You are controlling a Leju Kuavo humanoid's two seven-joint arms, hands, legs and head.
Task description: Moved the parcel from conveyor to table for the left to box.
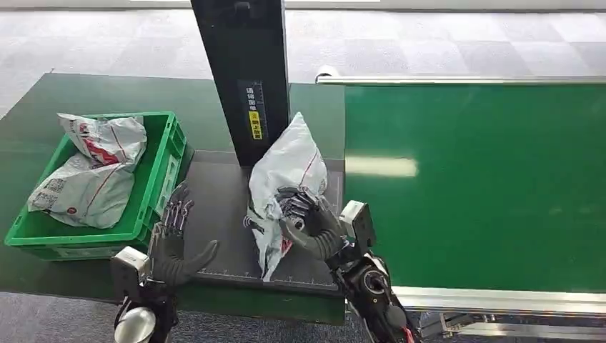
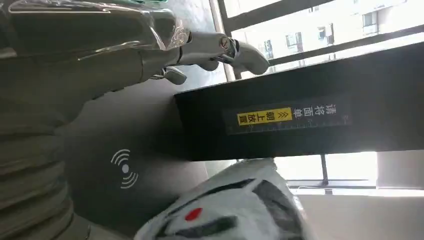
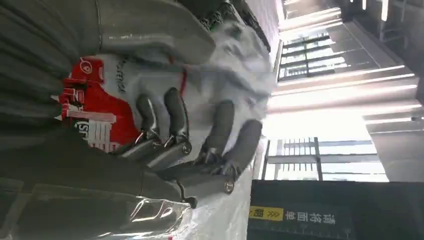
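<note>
Parcel (image 1: 289,168) in right hand (image 1: 311,223)

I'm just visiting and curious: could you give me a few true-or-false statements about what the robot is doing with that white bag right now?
1. The right hand grips the white parcel. True.
2. The left hand holds a parcel too. False: it is open, fingers spread, holding nothing.
3. The green crate has parcels in it. True.
4. The gripped parcel lies on the green conveyor. False: it is over the dark plate at the foot of the black post.
5. The crate stands right of the post. False: it stands to its left.
</note>
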